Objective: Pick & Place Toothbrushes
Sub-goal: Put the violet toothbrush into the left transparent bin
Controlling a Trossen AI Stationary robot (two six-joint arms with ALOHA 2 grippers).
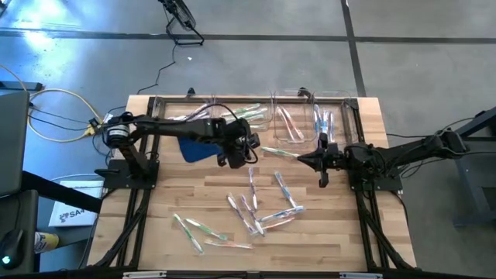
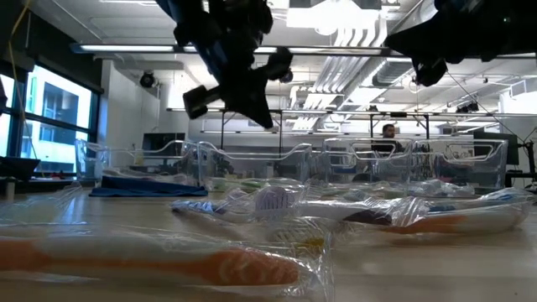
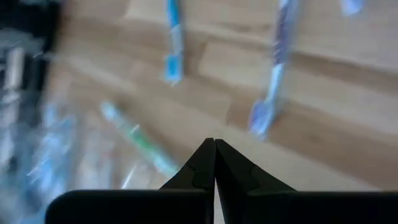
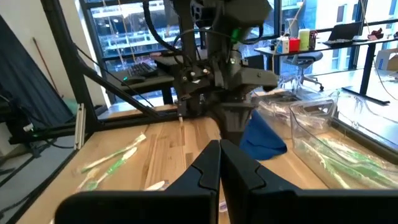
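The left gripper (image 1: 246,155) hangs above the middle of the wooden table (image 1: 341,232), its fingers pressed together with nothing between them; in the left wrist view the two dark fingers (image 3: 214,165) meet in one point. The right gripper (image 1: 304,161) is just beside it, on the right half of the table, also closed and empty, as the right wrist view shows (image 4: 219,163).

The toothbrushes (image 1: 256,209) lie scattered on the front half of the table, most of them in a loose crossed group, with a few more apart near the front left (image 1: 190,229). One green brush (image 1: 277,153) lies between the two grippers. More brushes are inside the clear bins (image 1: 291,124) along the far edge, but the walls glint and I cannot count them. A blue cloth (image 1: 194,149) lies under the left arm, and the arm covers part of it.

In the low view the nearest wrapped brush (image 2: 168,260) is blurred and cut off at the left edge. Both grippers are cut by the top edge there. In the left wrist view the brushes (image 3: 173,43) are smeared, but their colours still show.
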